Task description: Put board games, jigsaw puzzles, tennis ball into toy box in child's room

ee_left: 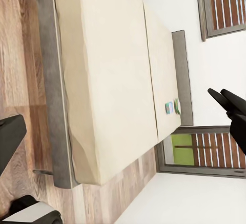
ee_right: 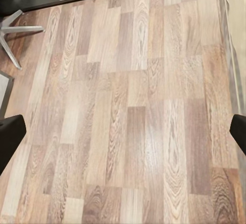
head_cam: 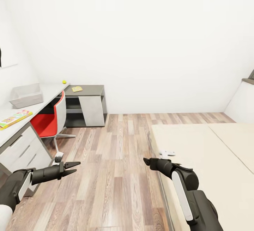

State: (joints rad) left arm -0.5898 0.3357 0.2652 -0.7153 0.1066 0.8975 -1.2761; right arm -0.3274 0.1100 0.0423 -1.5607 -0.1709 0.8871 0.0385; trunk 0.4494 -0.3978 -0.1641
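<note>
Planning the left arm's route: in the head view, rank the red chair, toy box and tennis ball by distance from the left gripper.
1. Red chair, just beyond the left gripper, at the table.
2. Toy box, on the table, left.
3. Tennis ball, table's far end.

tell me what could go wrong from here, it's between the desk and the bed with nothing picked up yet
1. The right arm hangs over the bed's near edge; turning could clip the frame.
2. The red chair sits out from the table, so it may block a close approach to the toy box.
3. Two board games lie at the bed's far side by the headboard, likely a long reach.
</note>
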